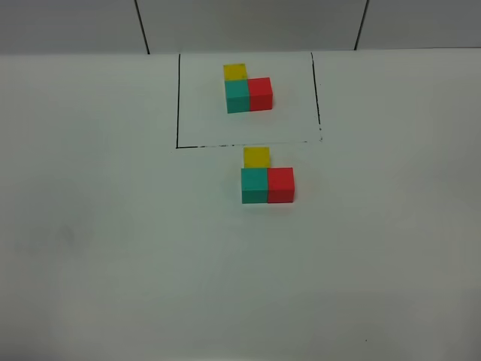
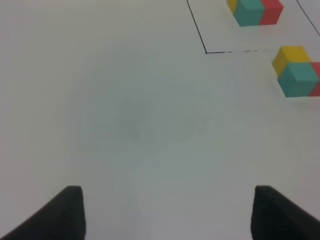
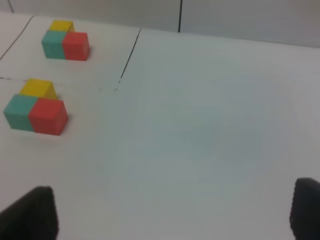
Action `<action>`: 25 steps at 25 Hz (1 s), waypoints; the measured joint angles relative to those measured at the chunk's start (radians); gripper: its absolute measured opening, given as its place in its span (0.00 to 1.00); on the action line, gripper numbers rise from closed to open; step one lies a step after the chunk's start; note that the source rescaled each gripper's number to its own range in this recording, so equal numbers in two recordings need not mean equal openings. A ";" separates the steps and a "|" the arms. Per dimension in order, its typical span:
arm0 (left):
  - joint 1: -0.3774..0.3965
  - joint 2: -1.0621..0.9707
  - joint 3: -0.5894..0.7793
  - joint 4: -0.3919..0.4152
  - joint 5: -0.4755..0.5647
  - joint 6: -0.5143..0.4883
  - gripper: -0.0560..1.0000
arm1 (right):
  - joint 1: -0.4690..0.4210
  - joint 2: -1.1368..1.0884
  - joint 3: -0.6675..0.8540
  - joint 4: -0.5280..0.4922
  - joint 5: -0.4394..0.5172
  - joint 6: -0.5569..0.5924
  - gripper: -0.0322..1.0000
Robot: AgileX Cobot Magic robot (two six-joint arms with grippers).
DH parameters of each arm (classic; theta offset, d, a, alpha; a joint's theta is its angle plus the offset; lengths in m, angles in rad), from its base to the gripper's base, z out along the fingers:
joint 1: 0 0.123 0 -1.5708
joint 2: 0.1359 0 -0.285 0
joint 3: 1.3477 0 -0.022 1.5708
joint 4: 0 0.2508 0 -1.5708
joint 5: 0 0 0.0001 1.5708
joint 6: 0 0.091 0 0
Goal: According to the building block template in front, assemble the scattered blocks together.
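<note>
The building block template is an L of yellow, teal and red cubes inside a thin black drawn rectangle at the back of the table. Just in front of the rectangle, the unframed yellow cube, teal cube and red cube sit touching in the same L shape. Neither gripper shows in the exterior view. My left gripper is open and empty, well to the left of the cubes. My right gripper is open and empty, well to the right of them.
The white table carries only the two cube clusters. A grey wall with dark seams runs behind its far edge.
</note>
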 joint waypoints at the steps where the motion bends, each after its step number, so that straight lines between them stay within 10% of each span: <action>1: 0.000 0.000 0.000 0.000 0.000 0.000 0.63 | 0.002 -0.002 0.000 -0.004 0.003 0.006 0.86; 25: 0.000 0.000 0.000 0.000 0.000 0.000 0.62 | 0.080 -0.003 -0.012 -0.071 0.136 0.080 0.78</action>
